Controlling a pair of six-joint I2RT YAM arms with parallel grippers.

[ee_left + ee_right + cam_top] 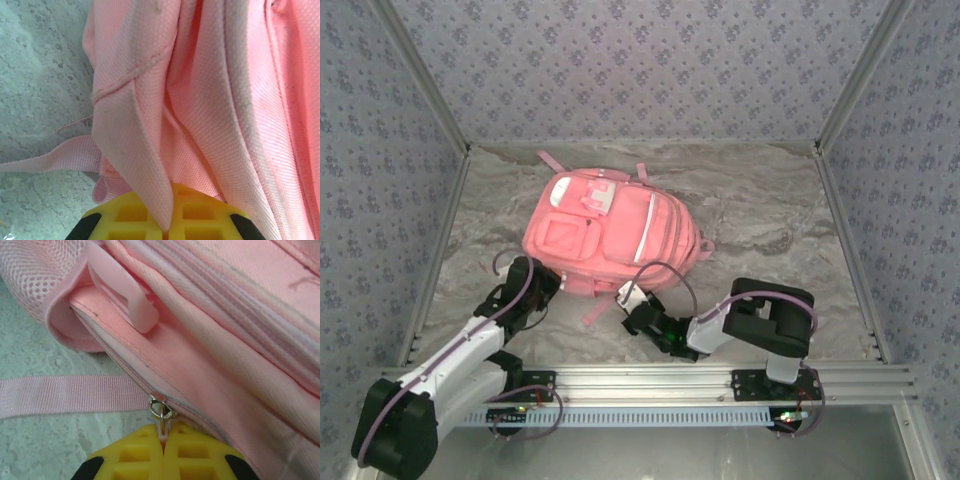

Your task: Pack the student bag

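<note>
1. On the marbled surface [770,220], the student bag [610,235] lies flat, front pockets up, left of centre and just beyond both arms.
2. Its long axis appears to run slantwise, far-left to near-right. The near edge faces the robot, so an opening pull would likely travel along that edge.
3. The bag is soft pink fabric with white trim, slack and creased at the near side. A loose strap [60,395] trails over the surface.
4. The left fingers [110,212], pressed together, pinch a fold of fabric [135,150] at the bag's near-left corner.
5. The right fingers [142,442], also closed, nip the metal zipper pull [161,410] on the near edge.
</note>
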